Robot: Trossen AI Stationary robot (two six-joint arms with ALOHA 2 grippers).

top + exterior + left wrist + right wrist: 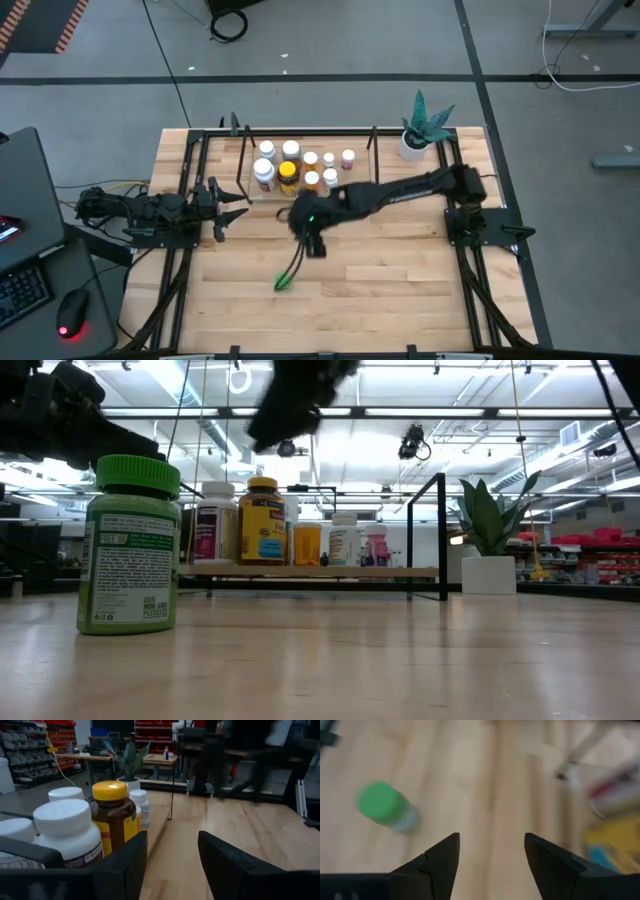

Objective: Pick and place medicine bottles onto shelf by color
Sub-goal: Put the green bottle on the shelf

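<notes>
Only "NON-GMO" reads on the green bottle's [128, 545] label.

Green bottle alone on the table, the others grouped on the shelf.

The green bottle [283, 283] stood upright with its green cap on, well apart from the shelf [245, 165], at about six o'clock from it. On the shelf's light wood base stood the rest, upright and close together: an amber-yellow bottle [288, 178] with a yellow cap, a white bottle [264, 174] just beside it at nine o'clock, more white-capped ones [290, 150] at twelve o'clock, a small orange bottle [307, 544] and a pinkish one [347, 158] toward three o'clock.
</notes>
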